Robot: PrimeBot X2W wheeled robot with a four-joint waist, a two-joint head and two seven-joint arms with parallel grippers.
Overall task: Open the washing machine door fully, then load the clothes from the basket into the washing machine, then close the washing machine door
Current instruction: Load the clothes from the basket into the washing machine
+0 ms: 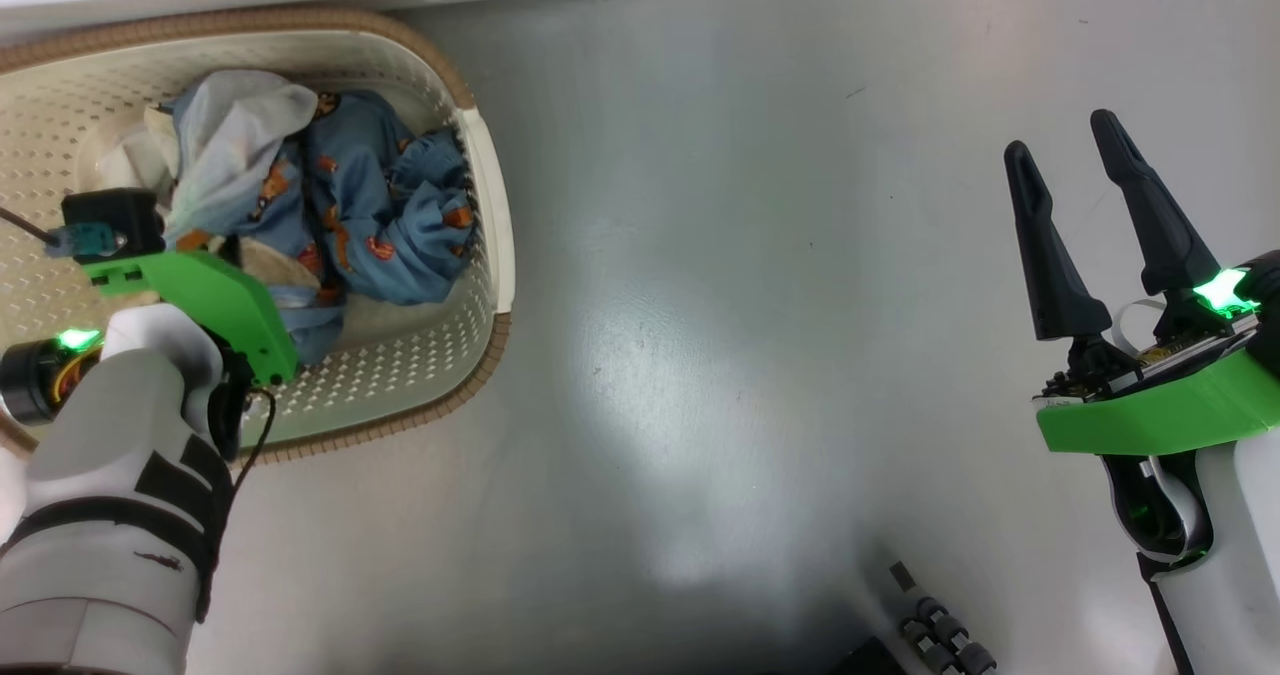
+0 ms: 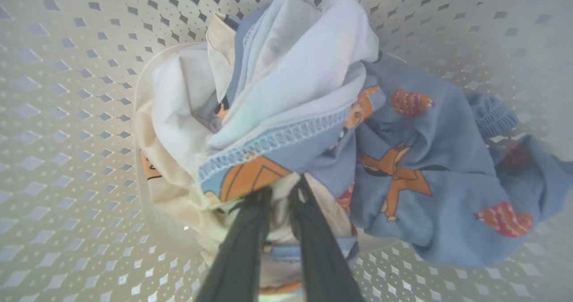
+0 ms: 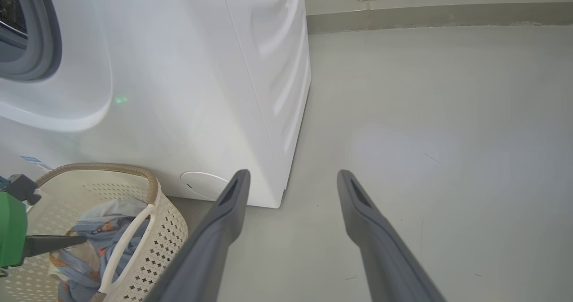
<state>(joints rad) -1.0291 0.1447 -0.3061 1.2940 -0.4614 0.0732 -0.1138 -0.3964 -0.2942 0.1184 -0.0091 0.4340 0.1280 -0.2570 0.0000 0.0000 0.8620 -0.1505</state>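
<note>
Left gripper [image 2: 282, 193]: the two long dark fingers stand nearly together, with their tips buried in the small soft clothes [image 2: 394, 159] of light blue and cream fabric printed with orange figures. A fold of cream cloth lies between the fingers at the lower centre of the left wrist view, so the jaws are closed on fabric. How deep that fold sits cannot be judged, because the cloth covers the tips.

Location of load: the clothes lie bunched in the cream-white perforated plastic basket [image 1: 495, 215] with a brown woven-look rim, at the upper left of the head view. The basket stands just beside the big white washing machine [image 3: 179, 91], at the lower left of the right wrist view.

Right gripper [image 1: 1062, 135]: the fingers are spread wide and hold nothing. It hangs over the bare grey floor [image 1: 750, 305] at the right of the head view, well apart from the basket.

Hazards:

1. Shallow pinch. If only an edge fold is held, the cloth may slip out on lifting.
2. Partial pick. The garments are tangled, so one may trail and drop on the floor between basket and machine.
3. Basket drag. Fabric catching on the perforations or rim could shift or tip the basket, which is probably light.
4. Snag at the port. Trailing cloth could catch on the grey rubber ring [image 3: 47, 47].
</note>
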